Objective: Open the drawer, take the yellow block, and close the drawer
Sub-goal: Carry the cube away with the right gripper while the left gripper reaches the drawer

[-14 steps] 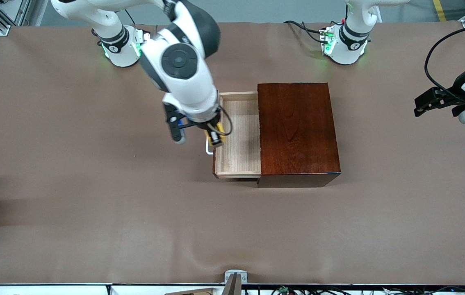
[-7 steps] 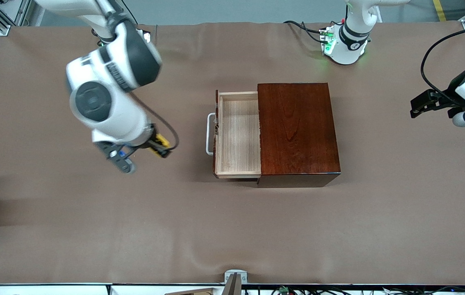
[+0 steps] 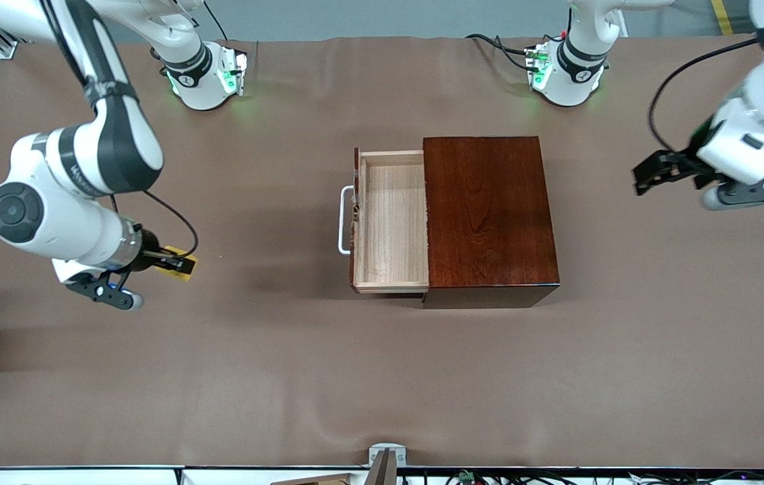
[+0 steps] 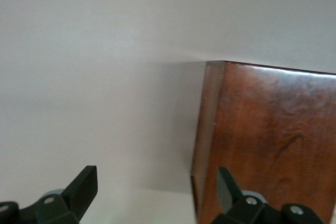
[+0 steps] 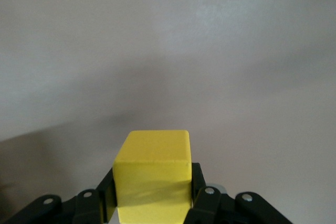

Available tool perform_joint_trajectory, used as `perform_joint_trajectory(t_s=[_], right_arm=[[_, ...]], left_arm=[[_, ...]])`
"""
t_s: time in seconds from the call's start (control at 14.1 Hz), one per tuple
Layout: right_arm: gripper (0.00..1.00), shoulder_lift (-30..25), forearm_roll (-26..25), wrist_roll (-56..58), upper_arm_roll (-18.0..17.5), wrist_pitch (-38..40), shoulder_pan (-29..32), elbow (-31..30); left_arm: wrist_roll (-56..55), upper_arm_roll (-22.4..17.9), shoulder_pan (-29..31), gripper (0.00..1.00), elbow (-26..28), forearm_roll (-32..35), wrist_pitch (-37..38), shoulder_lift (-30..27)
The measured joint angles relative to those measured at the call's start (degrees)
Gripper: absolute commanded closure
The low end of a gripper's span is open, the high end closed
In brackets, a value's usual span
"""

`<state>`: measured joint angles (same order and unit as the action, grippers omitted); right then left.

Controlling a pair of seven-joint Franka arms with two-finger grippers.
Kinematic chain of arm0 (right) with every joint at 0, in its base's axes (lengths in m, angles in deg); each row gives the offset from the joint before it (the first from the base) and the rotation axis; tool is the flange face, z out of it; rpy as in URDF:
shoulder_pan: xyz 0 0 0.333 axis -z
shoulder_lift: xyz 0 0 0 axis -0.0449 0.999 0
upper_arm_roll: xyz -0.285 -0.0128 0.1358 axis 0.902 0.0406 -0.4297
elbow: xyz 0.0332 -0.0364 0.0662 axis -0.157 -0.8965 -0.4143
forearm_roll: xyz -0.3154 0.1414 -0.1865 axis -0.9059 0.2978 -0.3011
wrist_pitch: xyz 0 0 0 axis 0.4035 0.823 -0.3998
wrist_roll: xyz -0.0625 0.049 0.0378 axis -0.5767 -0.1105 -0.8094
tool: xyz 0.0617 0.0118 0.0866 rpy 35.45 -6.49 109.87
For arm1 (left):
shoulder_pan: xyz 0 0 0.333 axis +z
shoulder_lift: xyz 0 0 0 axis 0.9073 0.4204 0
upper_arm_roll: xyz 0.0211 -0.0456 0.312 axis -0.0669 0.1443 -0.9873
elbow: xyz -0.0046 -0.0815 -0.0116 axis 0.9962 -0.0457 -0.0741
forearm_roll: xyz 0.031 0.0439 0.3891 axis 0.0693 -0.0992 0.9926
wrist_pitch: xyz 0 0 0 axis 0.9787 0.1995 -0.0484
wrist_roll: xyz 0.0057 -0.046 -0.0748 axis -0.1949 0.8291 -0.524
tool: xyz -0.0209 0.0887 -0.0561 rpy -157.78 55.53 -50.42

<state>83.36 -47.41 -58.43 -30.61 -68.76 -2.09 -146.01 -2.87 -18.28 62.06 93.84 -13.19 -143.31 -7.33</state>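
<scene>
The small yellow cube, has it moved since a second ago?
Yes. The small yellow cube, gripped in the right hand, went from over the open pale-wood drawer toward the right arm's end of the table.

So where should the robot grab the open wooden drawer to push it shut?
Probably the white U-shaped handle on the pale wooden drawer's dark front. It sticks out toward the right arm's end of the table, leaving a gap for jaws. Come from that end, since the glossy mahogany box blocks the other.

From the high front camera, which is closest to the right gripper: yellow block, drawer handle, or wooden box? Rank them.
1. yellow block: held in the right gripper, over bare table.
2. drawer handle: mid-table, facing the right arm's end.
3. wooden box: beside the drawer, toward the left arm's end.
</scene>
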Motion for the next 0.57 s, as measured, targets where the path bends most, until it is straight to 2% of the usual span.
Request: perform_joint_trajectory(t_s=[0.35,0.57], right_arm=[[1.00,0.73,0.00,12.20,-0.13,-19.06,1.69,-14.60],[1.00,4.18,0.00,14.40,-0.44,-26.25,1.69,-18.30]], left_arm=[[-21.25,11.75,-1.29,0.00,-0.14,-0.06,-0.10,4.31],[-28.91,14.08,-4.22,0.00,-2.08,-0.08,-0.18,6.35]])
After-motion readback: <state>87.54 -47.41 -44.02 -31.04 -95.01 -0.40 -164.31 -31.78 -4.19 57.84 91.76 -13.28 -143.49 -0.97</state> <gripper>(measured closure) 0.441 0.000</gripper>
